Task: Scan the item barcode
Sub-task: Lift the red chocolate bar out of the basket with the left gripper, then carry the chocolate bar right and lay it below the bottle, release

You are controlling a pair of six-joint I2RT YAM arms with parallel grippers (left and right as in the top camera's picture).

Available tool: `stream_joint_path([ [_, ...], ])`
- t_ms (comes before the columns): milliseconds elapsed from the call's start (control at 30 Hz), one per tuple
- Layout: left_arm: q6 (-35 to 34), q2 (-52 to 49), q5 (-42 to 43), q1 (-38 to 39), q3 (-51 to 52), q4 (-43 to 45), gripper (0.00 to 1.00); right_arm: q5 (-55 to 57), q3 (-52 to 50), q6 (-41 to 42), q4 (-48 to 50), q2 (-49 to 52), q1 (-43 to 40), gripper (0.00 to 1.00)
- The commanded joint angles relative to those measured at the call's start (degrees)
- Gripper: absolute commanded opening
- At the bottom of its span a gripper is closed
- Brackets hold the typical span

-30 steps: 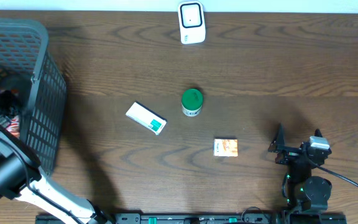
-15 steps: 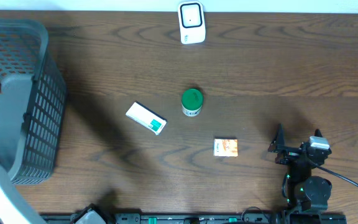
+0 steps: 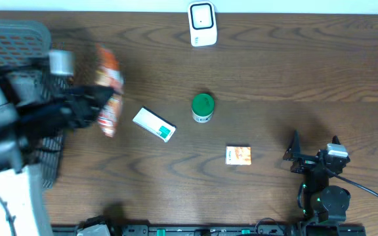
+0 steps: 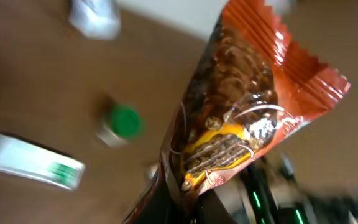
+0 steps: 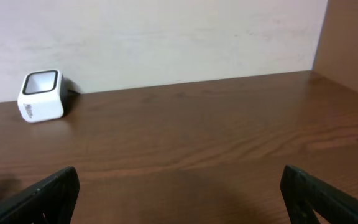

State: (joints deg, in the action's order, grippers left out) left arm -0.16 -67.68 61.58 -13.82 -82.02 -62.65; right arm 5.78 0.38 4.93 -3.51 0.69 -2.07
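An orange snack bag (image 3: 109,92) with chocolate cookies printed on it hangs above the table just right of the basket. My left gripper (image 3: 90,106) is shut on its lower end. In the left wrist view the bag (image 4: 241,112) fills the middle, pinched between the dark jaws of the left gripper (image 4: 194,200). The white barcode scanner (image 3: 202,24) stands at the far edge of the table, and the right wrist view shows the scanner (image 5: 41,95) at its left. My right gripper (image 3: 314,145) rests at the near right, open and holding nothing, fingers (image 5: 55,193) wide apart.
A grey mesh basket (image 3: 15,31) stands at the far left, partly hidden by my left arm. A white and green box (image 3: 154,124), a green-capped jar (image 3: 203,107) and a small orange box (image 3: 238,155) lie mid-table.
My left arm has swung out of the basket to the right, bringing the snack bag over the table. The right arm has not moved.
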Motion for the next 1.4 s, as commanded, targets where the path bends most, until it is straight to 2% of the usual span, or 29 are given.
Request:
stream_joint_path([
  [0,4.46,-3.82,2.95,10.01,4.24,1.03,0.07,-0.11,-0.07,-0.74,-0.2,-0.2,0.33,0.99],
  [133,4.48,-10.86,3.41,21.53,7.56,4.5,0.07,-0.11,-0.07,-0.74,-0.2,-0.2,0.33,0.99],
  [400,4.48,-28.74,8.48,36.79,8.09,11.56,0.07,-0.09,-0.07,-0.74,-0.2,-0.2,0.35,0.99],
  [700,4.68,-41.7,13.55,40.81,8.09,18.56,0.07,-0.11,-0.07,-0.74,-0.2,-0.2,0.35,0.99],
  [933,5.09,-45.13,14.51,40.74,8.11,19.54,0.07,-0.11,-0.07,-0.74,-0.2,-0.2,0.35,0.99],
  [967,5.09,-45.13,14.51,40.74,8.09,19.54,0.09,-0.09,-0.07,-0.74,-0.2,-0.2,0.33,0.99],
  [1000,5.05,-45.13,14.53,40.74,8.09,19.52,0.22,-0.09,-0.07,-0.74,-0.2,-0.2,0.35,0.99],
  [1100,4.11,-45.11,14.53,40.74,8.09,19.5,0.73,-0.09,-0.07,-0.74,-0.2,-0.2,0.33,0.99],
  [1133,3.23,-45.11,14.51,40.74,8.07,19.52,0.86,-0.11,-0.07,-0.74,-0.2,-0.2,0.35,0.99],
  [1367,1.77,-43.93,14.36,39.5,7.19,19.5,0.86,-0.11,-0.07,-0.74,-0.2,-0.2,0.33,0.99],
])
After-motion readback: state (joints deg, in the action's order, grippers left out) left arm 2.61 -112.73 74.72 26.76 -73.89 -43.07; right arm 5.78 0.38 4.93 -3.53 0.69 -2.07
